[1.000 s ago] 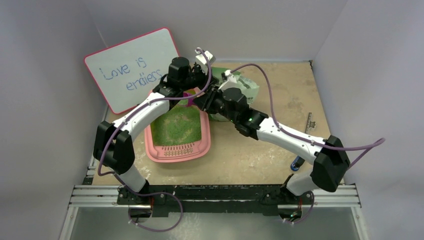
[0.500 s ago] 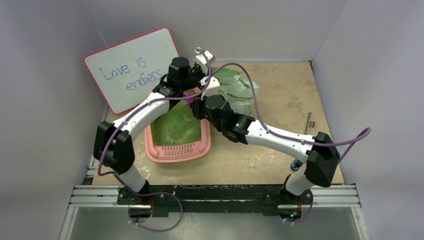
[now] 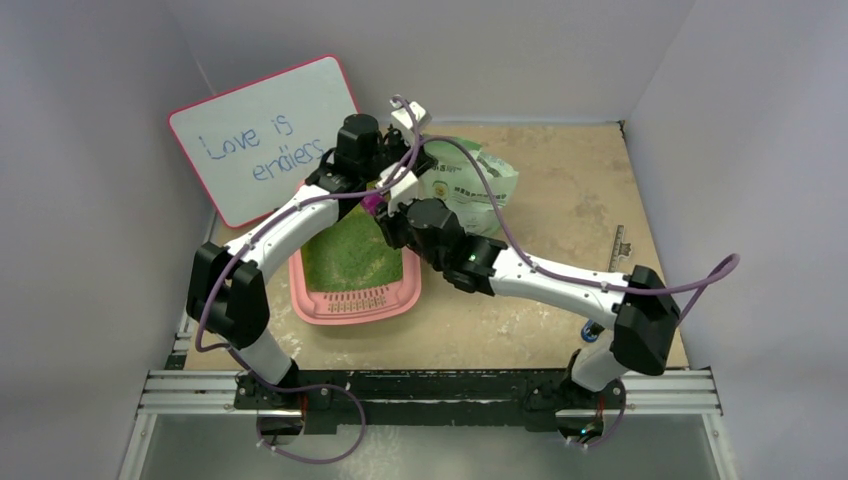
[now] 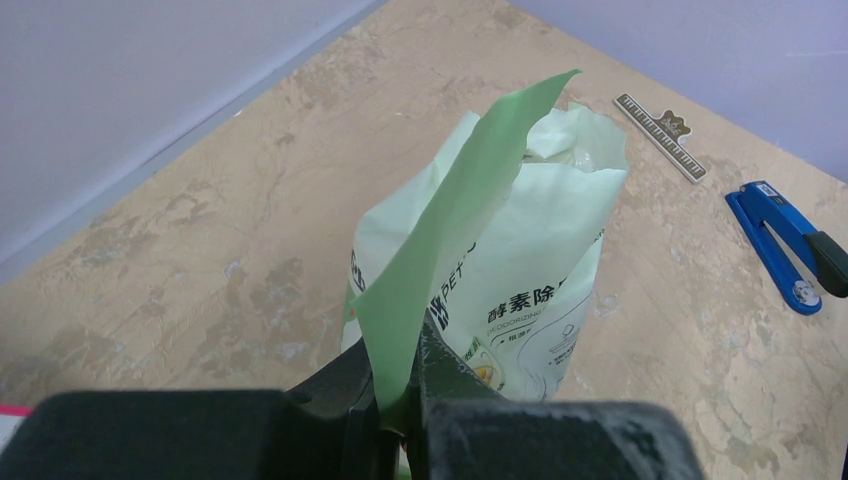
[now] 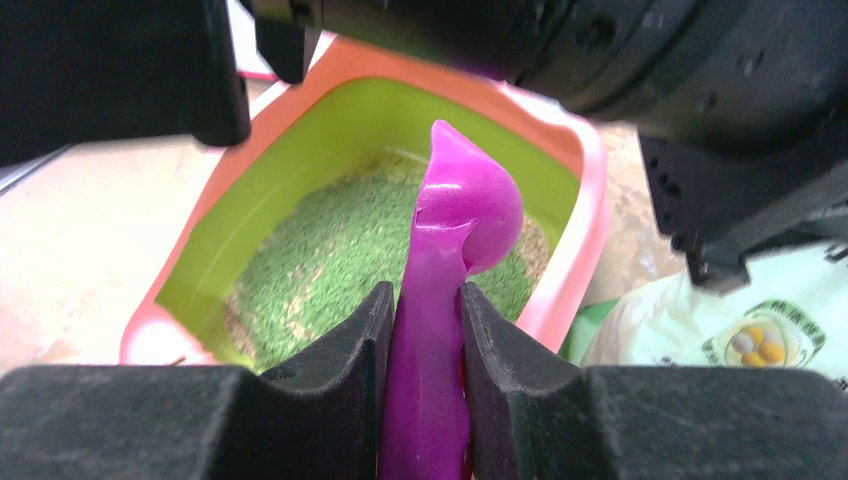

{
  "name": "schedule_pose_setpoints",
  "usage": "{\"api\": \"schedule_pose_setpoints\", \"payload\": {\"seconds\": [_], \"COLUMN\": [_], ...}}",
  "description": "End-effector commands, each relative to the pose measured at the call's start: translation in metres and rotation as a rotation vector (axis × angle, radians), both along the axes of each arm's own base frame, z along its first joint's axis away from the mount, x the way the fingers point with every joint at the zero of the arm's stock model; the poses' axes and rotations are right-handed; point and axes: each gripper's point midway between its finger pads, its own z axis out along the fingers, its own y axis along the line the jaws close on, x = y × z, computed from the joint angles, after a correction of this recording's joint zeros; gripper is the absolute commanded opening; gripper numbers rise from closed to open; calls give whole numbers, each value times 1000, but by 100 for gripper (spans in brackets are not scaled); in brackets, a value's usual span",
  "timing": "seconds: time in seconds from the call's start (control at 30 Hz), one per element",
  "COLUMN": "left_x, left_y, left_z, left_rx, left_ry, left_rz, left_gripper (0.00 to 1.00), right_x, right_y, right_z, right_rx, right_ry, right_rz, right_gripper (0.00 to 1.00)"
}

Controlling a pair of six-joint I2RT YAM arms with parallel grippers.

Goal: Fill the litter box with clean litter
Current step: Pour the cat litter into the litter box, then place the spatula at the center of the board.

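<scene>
Grip comes first: the right gripper (image 5: 425,300) has its jaws pressed narrowly onto the handle of a purple scoop (image 5: 468,205), whose bowl hangs above the far end of the litter box (image 5: 590,175). Only the bowl's back shows, so whether it carries anything cannot be told. The left gripper (image 4: 403,405), beyond the box's far end, is pinched tight on the top flap of the pale green bag (image 4: 520,290), holding its mouth up and open.

The step in hand looks like ferrying scoopfuls from bag to box. To do it well, carry the scoop level over the rim. Then tip it low above the thinner patches so granules do not bounce out, while the left arm holds the bag's mouth taut.

The box holds a shallow layer of clean litter (image 5: 330,250) across its floor, with paler sandy grains at the far margin. The bag stands upright just beside the box's far right corner, its contents hidden.
</scene>
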Motion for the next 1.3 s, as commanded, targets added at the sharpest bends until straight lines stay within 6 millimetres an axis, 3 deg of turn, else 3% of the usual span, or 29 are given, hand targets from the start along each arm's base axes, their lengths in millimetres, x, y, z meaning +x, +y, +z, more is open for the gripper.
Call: {"api": "schedule_pose_setpoints", "payload": {"seconds": [0.0, 0.13, 0.27, 0.37, 0.53, 0.63, 0.73, 0.8, 0.9, 1.0, 1.1, 1.27], "left_x": [0, 0, 0, -1, 1, 2, 1, 1, 0, -1, -4, -10], "left_y": [4, 4, 3, 3, 2, 2, 1, 1, 1, 1, 1, 2], "left_z": [73, 76, 77, 75, 71, 68, 67, 67, 68, 70, 69, 68], "left_rx": [-94, -99, -103, -104, -114, -123, -130, -132, -134, -137, -137, -135], "left_ry": [-187, -195, -197, -195, -186, -179, -175, -175, -177, -180, -176, -174], "left_rz": [13, 10, 6, 7, 12, 16, 11, 11, 8, 4, 0, -12], "left_gripper": [0, 0, 0, 0, 0, 0, 0, 0, 0, 0, 0, 0], "right_x": [-26, -64, -86, -93, -98, -112, -126, -132, -132, -122, -106, -88], "right_y": [-13, -35, -85, -136, -226, -268, -296, -295, -275, -248, -223, -198], "right_z": [58, 72, 73, 62, 39, 16, -10, -23, -38, -52, -48, -63], "right_rx": [213, 347, 451, 571, 680, 651, 605, 611, 625, 583, 582, 708], "right_ry": [4, 132, 252, 371, 473, 540, 608, 641, 707, 755, 762, 921], "right_rz": [53, 144, 92, 13, -296, -517, -671, -671, -608, -530, -426, -189], "right_gripper": [0, 0, 0, 0, 0, 0, 0, 0, 0, 0, 0, 0]}}
